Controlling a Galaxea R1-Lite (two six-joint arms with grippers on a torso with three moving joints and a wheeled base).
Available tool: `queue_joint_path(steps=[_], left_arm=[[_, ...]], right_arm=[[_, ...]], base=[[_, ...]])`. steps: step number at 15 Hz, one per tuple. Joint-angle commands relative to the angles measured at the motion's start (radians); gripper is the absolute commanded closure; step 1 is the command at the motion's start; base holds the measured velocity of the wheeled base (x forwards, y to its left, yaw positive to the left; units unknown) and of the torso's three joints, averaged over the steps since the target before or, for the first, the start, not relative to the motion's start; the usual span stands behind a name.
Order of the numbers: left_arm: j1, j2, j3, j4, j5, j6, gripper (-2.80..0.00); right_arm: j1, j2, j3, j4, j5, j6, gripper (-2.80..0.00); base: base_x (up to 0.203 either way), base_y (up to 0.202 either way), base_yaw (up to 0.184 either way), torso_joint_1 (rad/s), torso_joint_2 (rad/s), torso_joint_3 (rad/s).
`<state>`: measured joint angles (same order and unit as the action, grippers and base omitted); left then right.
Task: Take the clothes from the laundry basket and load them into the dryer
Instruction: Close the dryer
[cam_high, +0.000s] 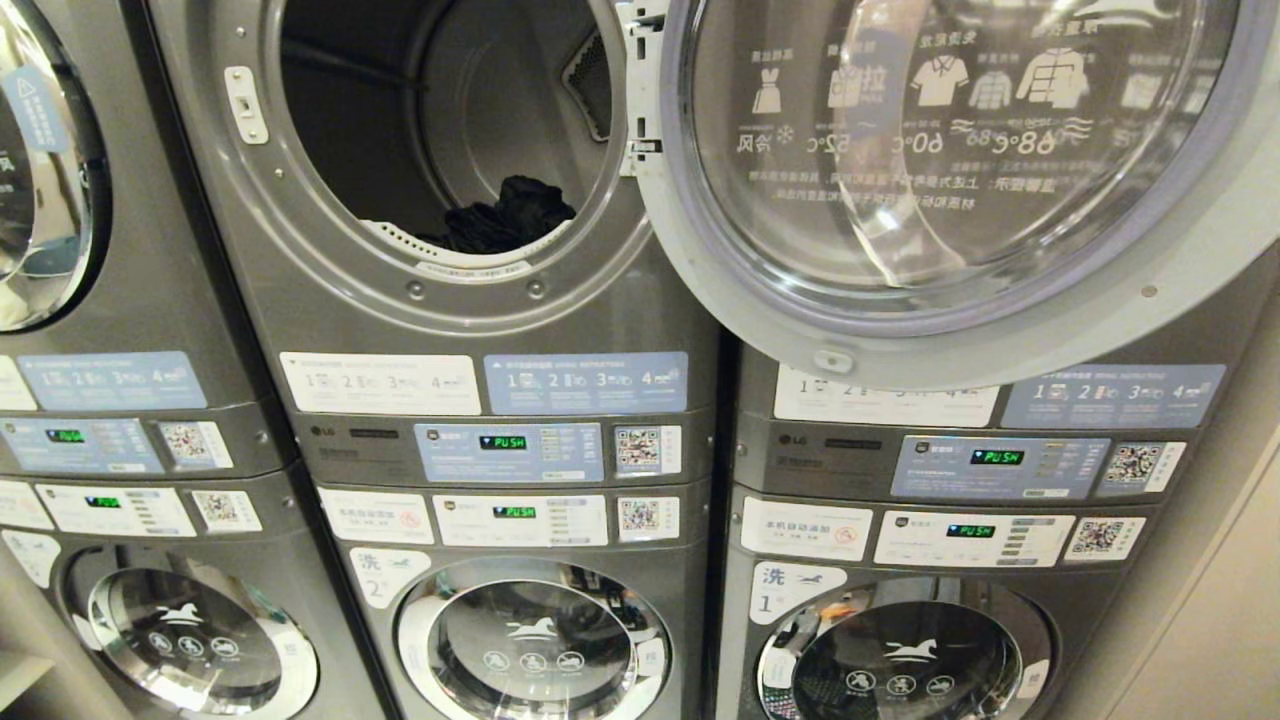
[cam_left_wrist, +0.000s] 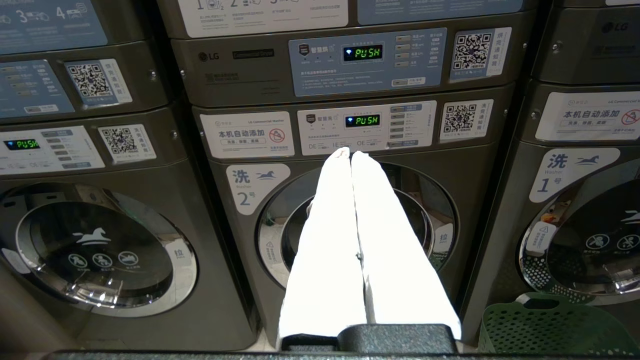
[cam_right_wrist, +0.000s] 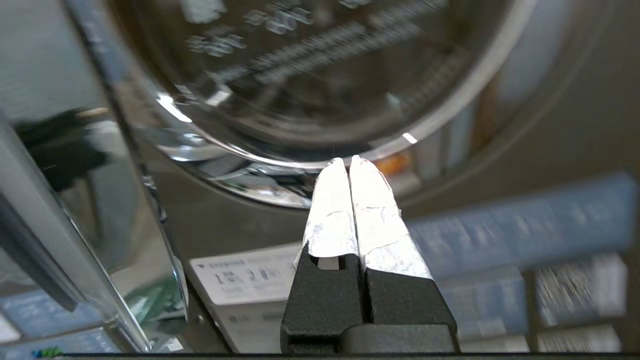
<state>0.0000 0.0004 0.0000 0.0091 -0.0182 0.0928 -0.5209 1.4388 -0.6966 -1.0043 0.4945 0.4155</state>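
Dryer (cam_high: 300, 290) door (cam_high: 1180, 260) swung wide at upper right, dark clothes (cam_high: 505, 215) inside drum at upper centre, left claw (cam_left_wrist: 351, 152) clenched empty, right claw (cam_right_wrist: 348, 160) clenched empty, green laundry basket (cam_left_wrist: 550, 327) lower right.

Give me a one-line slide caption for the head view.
Upper dryer with door swung open and dark clothes lying in the drum; neither arm in view.

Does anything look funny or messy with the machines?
Nothing is broken or spilled. The only thing standing out is the top dryer's door, swung wide open in front of the machine beside it, with dark clothes heaped just inside the round opening. Every other door in view is shut.
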Motion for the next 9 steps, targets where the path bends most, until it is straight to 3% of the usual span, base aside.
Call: queue_joint_path(steps=[1,5,9], left_arm=[[0.0,0.0,0.002,0.0,0.0,0.001,0.0],[0.0,0.0,0.002,0.0,0.0,0.001,0.0],[0.0,0.0,0.002,0.0,0.0,0.001,0.0]], right_arm=[[0.001,0.094,0.0,-0.133,0.037,0.005,0.0],[0.002,0.152,0.02,-0.332,0.25,0.021,0.0],[0.02,0.188,0.024,-0.429,0.293,0.032,0.0]], base=[[0.0,0.0,0.0,0.0,0.0,0.0],[0.0,0.0,0.0,0.0,0.0,0.0],[0.0,0.0,0.0,0.0,0.0,0.0]])
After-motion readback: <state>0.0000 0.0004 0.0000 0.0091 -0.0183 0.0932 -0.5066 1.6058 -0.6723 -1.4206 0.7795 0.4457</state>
